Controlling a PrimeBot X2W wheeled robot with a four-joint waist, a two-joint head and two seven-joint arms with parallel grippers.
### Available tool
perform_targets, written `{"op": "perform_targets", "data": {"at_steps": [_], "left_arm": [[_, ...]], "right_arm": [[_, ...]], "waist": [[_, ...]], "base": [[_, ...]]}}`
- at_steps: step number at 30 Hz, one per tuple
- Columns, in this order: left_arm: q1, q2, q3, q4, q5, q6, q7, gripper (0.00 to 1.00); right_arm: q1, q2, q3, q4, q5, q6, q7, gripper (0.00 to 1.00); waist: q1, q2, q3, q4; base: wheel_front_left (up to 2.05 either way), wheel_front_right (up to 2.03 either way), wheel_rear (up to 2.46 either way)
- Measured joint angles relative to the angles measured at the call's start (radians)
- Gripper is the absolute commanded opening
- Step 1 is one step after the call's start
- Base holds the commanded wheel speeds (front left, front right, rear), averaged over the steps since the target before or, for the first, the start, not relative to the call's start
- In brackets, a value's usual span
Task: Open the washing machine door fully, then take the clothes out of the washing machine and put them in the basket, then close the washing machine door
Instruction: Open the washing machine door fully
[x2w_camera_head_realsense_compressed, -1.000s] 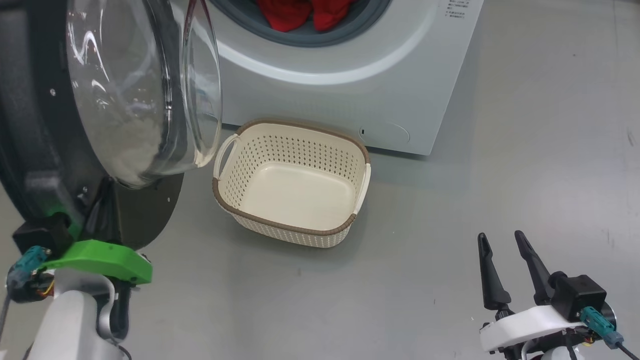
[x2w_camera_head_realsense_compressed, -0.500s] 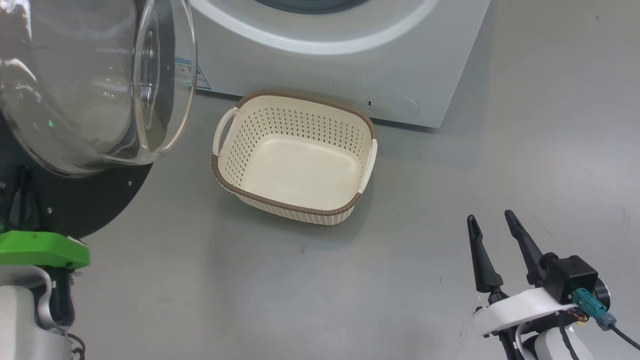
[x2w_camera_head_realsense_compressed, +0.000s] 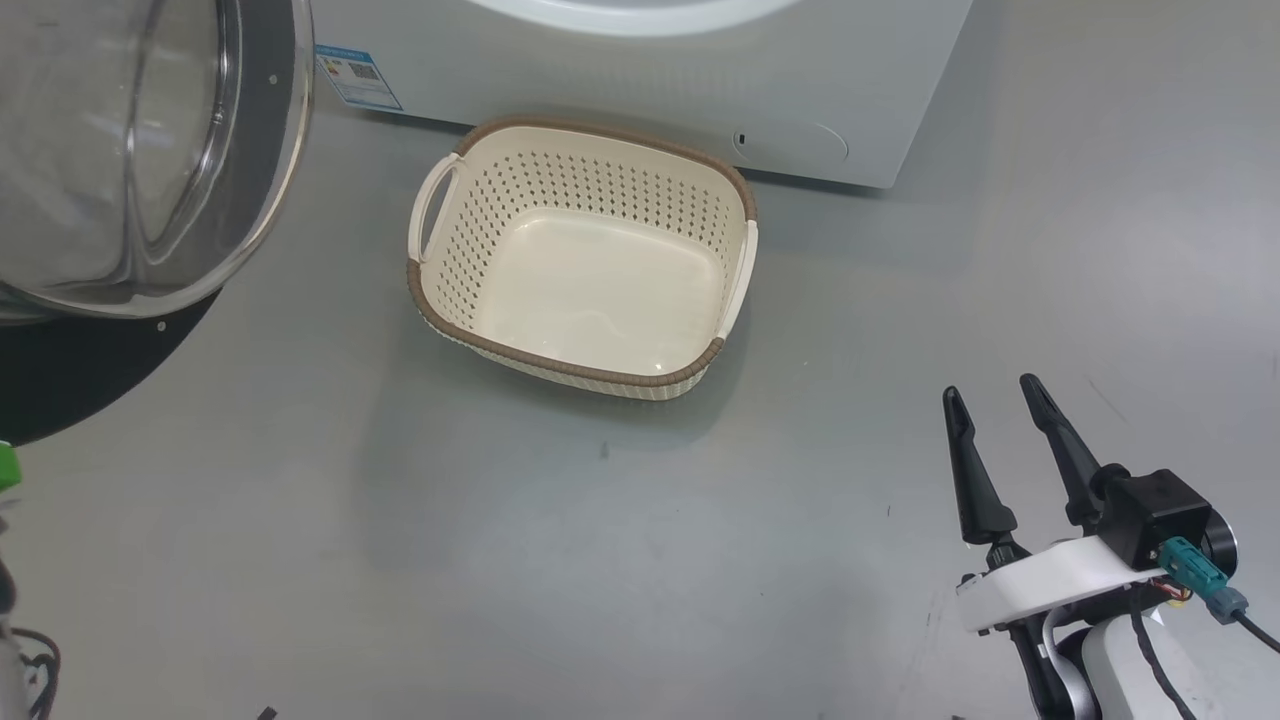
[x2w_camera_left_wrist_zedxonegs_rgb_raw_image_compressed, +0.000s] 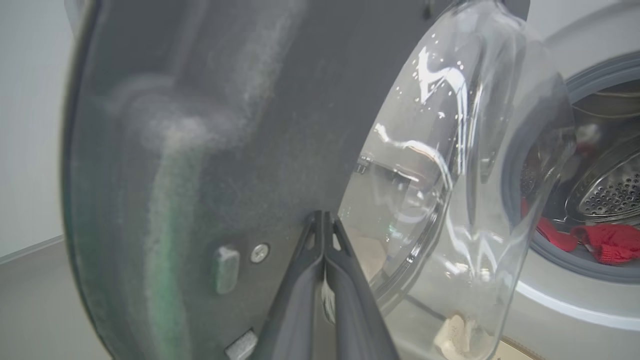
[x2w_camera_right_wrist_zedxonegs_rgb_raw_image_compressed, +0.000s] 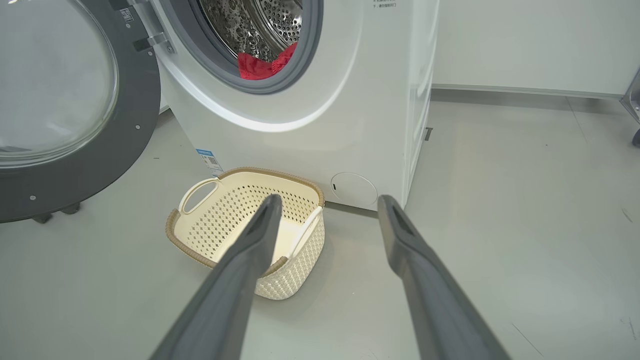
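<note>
My closed left gripper (x2w_camera_left_wrist_zedxonegs_rgb_raw_image_compressed: 323, 217) has swung the door (x2w_camera_right_wrist_zedxonegs_rgb_raw_image_compressed: 55, 95) wider, nearly fully open, so my open right gripper (x2w_camera_head_realsense_compressed: 990, 388) can reach the clothes (x2w_camera_right_wrist_zedxonegs_rgb_raw_image_compressed: 260, 67) next.

I've got bare grey floor (x2w_camera_head_realsense_compressed: 700, 560) meeting the pale wall (x2w_camera_right_wrist_zedxonegs_rgb_raw_image_compressed: 525, 40), a skirting strip (x2w_camera_right_wrist_zedxonegs_rgb_raw_image_compressed: 500, 90) along that wall's foot, and a wheeled metal leg (x2w_camera_right_wrist_zedxonegs_rgb_raw_image_compressed: 632, 107) near it.

The washing machine door (x2w_camera_head_realsense_compressed: 150, 150) has swung wider open, now standing well clear of the basket (x2w_camera_head_realsense_compressed: 600, 190).
</note>
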Motion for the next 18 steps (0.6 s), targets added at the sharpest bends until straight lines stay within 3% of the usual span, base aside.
{"op": "perform_targets", "data": {"at_steps": [18], "left_arm": [[-0.081,0.097,0.069,0.094,-0.053,-0.007,0.001,0.0]], "right_arm": [[-0.05,-0.03,-0.005,-0.029,-0.008,0.0,0.021,1.0]], "waist": [[0.0,0.0,0.114,-0.009]], "base": [[0.0,0.0,0.0]]}}
